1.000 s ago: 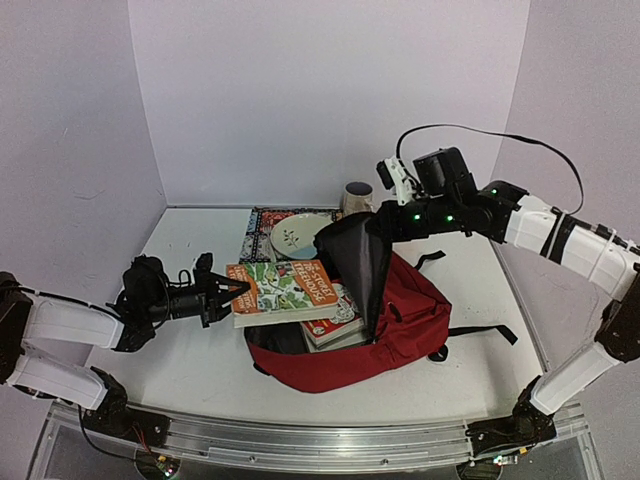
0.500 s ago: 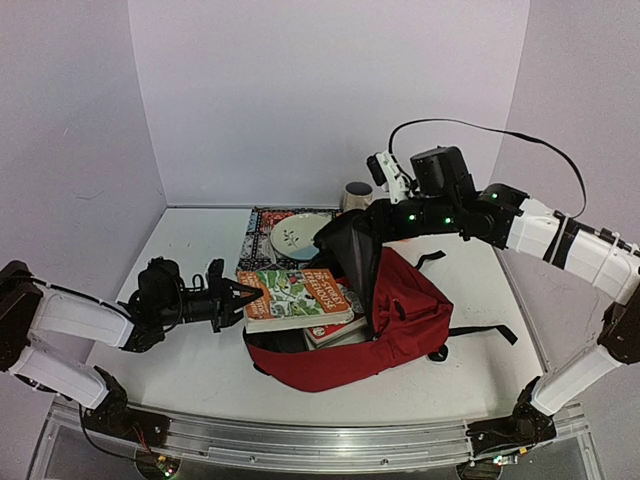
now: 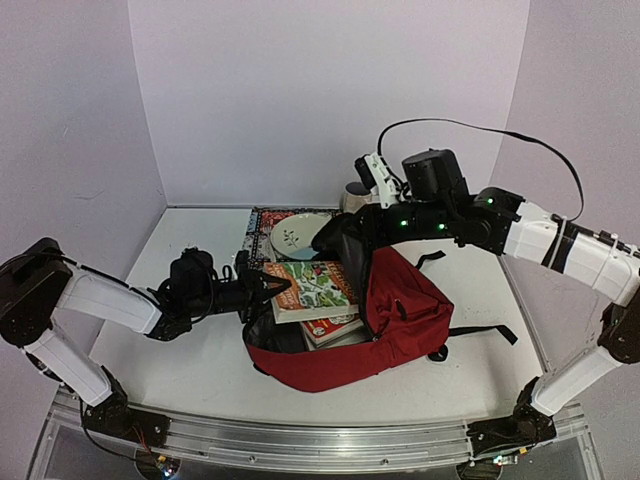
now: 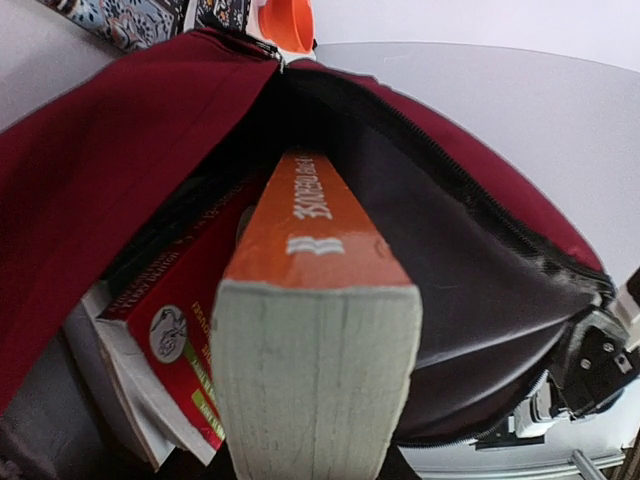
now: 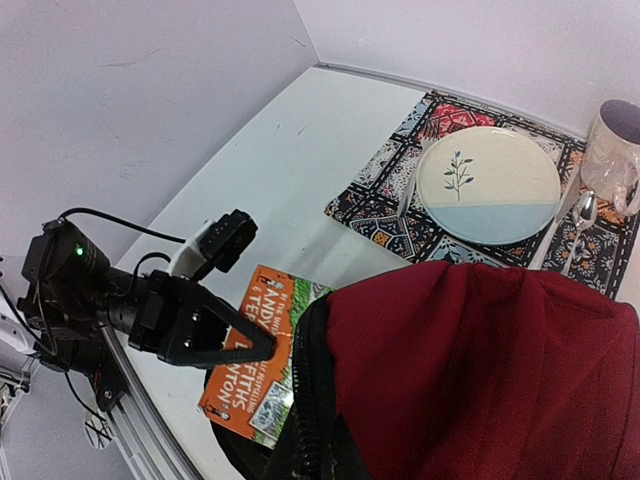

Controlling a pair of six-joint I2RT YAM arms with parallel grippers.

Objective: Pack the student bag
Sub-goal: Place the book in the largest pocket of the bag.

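Middle of the table is taken up by the student bag, a dark-red backpack lying flat with its mouth turned toward the left arm. The right gripper hangs above the bag's far rim, clamped tight on the top flap. It holds the flap up so that the dark lining faces the opening. Its own wrist view shows bunched red cloth, with the left gripper, the book and the mat also in sight.

The left gripper reaches in level from the left-arm side of the bag, its jaws closed on the near edge of a book with an orange and green cover. The book lies roughly flat in the air, its far end past the bag's zip edge and its near part outside the bag. Under it, inside the bag, lies a red book whose page edges stick out at the mouth. The held book sits just above this one, and I cannot tell whether the two touch. The raised flap hangs close beside the held book's far corner.

Behind the bag a patterned mat carries a pale plate, with a spoon lying beside the plate. A grey mug stands at the mat's far corner, just behind the bag's raised flap
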